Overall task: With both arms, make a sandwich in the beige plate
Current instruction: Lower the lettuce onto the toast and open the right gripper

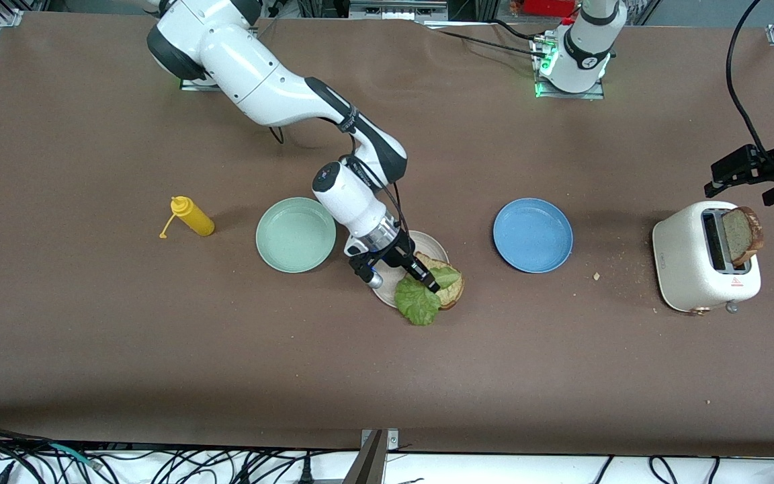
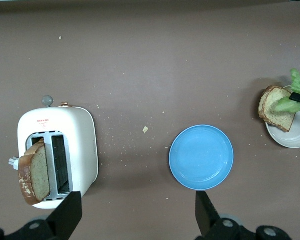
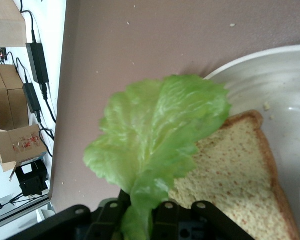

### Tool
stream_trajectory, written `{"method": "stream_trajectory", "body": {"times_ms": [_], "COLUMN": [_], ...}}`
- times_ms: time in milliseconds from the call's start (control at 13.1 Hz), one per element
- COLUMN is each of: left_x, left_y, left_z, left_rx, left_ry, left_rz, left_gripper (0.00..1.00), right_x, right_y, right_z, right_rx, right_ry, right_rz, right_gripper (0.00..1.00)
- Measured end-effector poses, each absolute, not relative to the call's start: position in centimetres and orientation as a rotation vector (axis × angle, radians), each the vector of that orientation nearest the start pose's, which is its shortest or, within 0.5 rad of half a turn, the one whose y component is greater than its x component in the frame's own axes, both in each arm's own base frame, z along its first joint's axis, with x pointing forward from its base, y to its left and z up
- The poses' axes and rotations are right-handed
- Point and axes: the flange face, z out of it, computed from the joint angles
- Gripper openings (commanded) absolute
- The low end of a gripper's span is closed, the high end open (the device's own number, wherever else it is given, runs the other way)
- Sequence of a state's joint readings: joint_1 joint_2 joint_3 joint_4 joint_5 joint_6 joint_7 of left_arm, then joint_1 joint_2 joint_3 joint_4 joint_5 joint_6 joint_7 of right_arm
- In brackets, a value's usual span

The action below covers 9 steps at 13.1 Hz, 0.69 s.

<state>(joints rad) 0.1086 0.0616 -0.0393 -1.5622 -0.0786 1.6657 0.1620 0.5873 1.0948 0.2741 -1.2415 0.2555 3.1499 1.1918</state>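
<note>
Front view, taken across from the right arm's end. Mustard bottle [image 1: 191, 216] and mint-green plate [image 1: 295, 234] lie untouched. Right gripper [image 1: 425, 277] is low over the beige plate [image 1: 427, 243], fingers nearly shut on the stem end of the lettuce leaf [image 1: 418, 300]; the right wrist view shows the stem pinched between the pads. Leaf blade fans out toward 7 o'clock from the fingertips and overhangs the plate rim onto the table. Lower bread slice [image 1: 451, 290] lies on the plate at about 4 o'clock from its centre, partly under the leaf, its corner past the rim.

Handling, judged: leaf is light, limp, tears easily; hold at the thick rib only, and expect it to cling on release. Bread is soft, crumbly; grip by the crust edge, lightly.

Blue plate [image 1: 533, 234] sits empty. Second slice [image 1: 744, 234] stands tilted in the toaster [image 1: 704, 266] slot. Left gripper [image 2: 135, 214] hangs above the table between toaster and blue plate, fingers wide, holding nothing; second slice lies at roughly 10 o'clock in the left wrist view.
</note>
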Motion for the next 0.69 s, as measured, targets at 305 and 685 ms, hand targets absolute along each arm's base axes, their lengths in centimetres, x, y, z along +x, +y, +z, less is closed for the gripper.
{"method": "stream_trajectory", "body": {"times_ms": [305,685], "left_x": [58.1,58.1], "left_y": [3.3,3.3], "left_z": [60.3,60.2], "left_rx": [-3.213,-3.213], "left_ry": [0.139,0.139], "left_rz": [-0.082,-0.082], "left_gripper": [1.0,1.0], "right_x": [59.5,60.3], "right_y": [52.4,53.3], "right_z": [19.9,22.7], "right_rx": [-2.096,-2.15], "right_ry": [0.938,0.99], "right_rz": [-0.243,-0.114], "right_gripper": [1.0,1.0]}}
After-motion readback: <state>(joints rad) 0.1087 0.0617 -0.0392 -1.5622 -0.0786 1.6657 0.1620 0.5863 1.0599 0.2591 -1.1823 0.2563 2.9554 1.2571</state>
